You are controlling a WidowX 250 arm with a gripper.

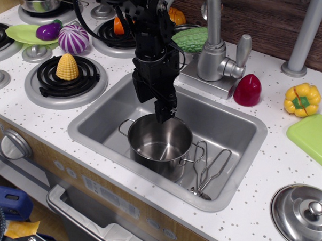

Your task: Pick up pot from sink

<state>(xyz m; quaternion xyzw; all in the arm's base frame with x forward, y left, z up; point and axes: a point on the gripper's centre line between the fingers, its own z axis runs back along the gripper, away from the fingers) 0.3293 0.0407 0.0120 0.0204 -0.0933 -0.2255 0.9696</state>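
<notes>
Nearest the viewer, a steel lid (305,215) lies on the white counter (253,210) (front right). A wire utensil (209,173) rests on the floor of the sink (96,129), just right of the pot (160,143), which stands upright in the basin. The gripper (165,114) sits at the pot's far rim; its jaws are open, not gripping it. Behind stands the faucet (215,45).

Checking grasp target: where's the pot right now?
The pot stands upright in the sink, toward the basin's front-middle, with the wire whisk lying at its right. The hand is at its back rim.
</notes>
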